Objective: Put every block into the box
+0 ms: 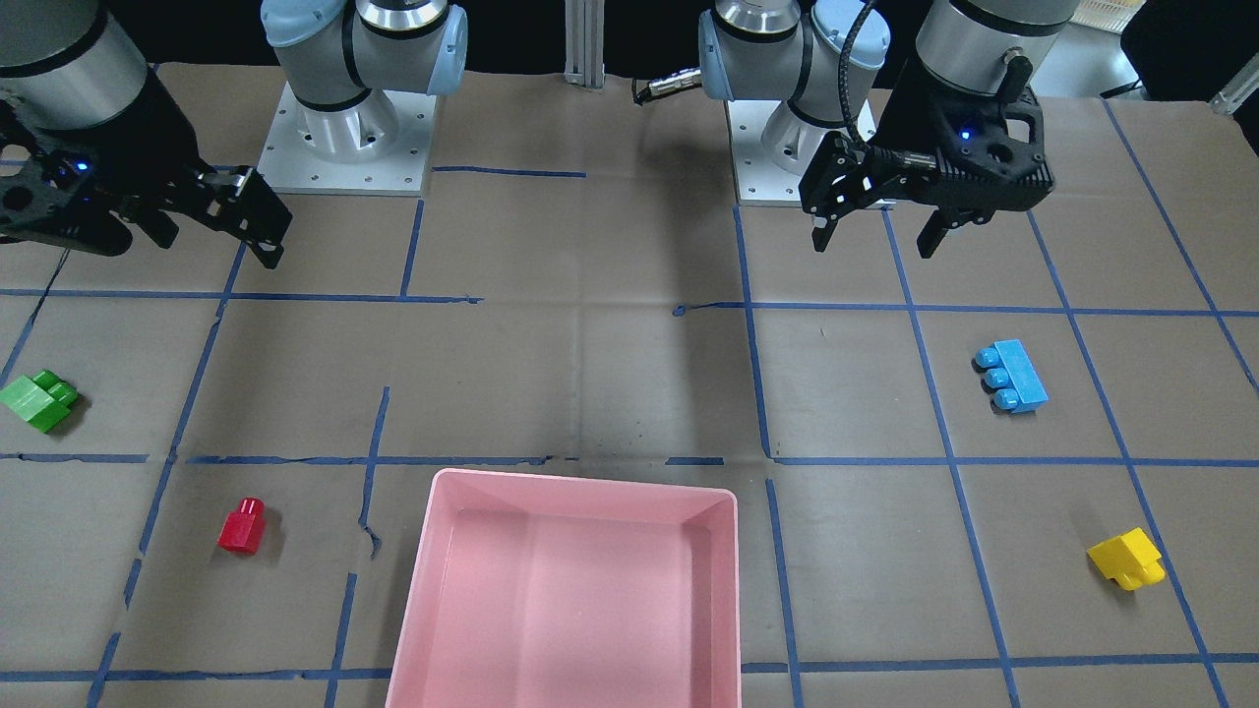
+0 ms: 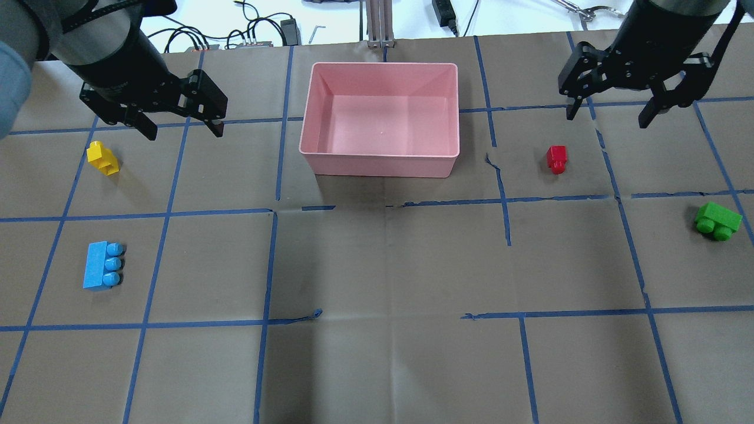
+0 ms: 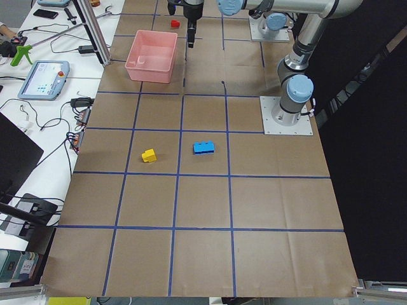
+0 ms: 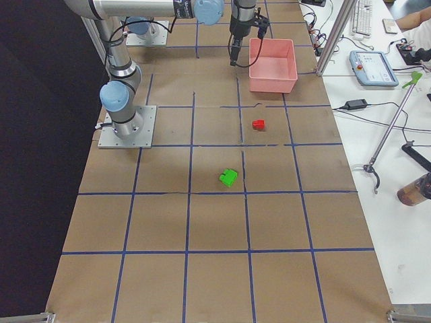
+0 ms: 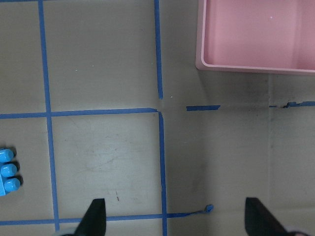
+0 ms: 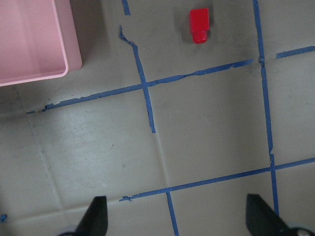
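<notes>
The pink box [image 2: 377, 166] stands empty at the table's far middle. The four blocks lie on the brown paper around it. The yellow block [image 2: 103, 159] and the blue block [image 2: 97, 265] are on the left. The red block [image 2: 556, 159] and the green block [image 2: 717, 220] are on the right. My left gripper [image 2: 184, 131] is open and empty, high above the table, right of the blue block. My right gripper [image 2: 608, 118] is open and empty, on my side of the red block. The left wrist view shows the blue block [image 5: 6, 169], the right wrist view the red block [image 6: 199, 23].
Blue tape lines [image 2: 271, 259] grid the table. The two arm bases [image 1: 344, 147] [image 1: 787, 147] stand at the robot's edge. Cables and adapters [image 2: 253, 38] lie past the far edge, behind the box. A teach pendant [image 3: 41, 79] sits on the side bench.
</notes>
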Available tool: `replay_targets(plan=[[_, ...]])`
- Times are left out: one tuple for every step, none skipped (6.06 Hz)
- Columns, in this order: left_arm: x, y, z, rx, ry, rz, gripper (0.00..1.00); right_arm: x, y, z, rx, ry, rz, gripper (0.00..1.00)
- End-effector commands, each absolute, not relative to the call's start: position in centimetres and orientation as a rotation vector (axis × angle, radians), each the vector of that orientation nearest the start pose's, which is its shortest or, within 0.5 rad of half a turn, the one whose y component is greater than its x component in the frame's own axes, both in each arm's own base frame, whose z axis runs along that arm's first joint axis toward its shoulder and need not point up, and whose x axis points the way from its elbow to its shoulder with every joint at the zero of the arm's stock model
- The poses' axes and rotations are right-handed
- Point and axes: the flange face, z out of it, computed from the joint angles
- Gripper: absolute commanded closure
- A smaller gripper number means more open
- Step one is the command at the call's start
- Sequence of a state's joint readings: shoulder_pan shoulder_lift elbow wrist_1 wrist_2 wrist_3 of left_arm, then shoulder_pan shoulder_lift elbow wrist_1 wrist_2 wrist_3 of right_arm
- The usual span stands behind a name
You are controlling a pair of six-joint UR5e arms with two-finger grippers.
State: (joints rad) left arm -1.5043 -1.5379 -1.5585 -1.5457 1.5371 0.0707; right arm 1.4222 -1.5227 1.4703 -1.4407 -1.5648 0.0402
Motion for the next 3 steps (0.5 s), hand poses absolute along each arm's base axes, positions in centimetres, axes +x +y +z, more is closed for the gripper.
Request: replay_targets(plan=[[-5.4,-50.3,51.0,-0.073,3.166,-0.107,0.01,1.2,-52.2,49.7,0.204,3.116,0.122,0.0],[-1.7,-51.0,49.9,-0.168,3.157,-0.066,0.01,-0.2,-52.4,49.5,0.149,3.115,0.115,0.0],[4.2,-51.7,47.6,-0.216,3.125,0.008,0.01,-2.2,-52.8,49.1,0.167,3.112,0.112,0.0]])
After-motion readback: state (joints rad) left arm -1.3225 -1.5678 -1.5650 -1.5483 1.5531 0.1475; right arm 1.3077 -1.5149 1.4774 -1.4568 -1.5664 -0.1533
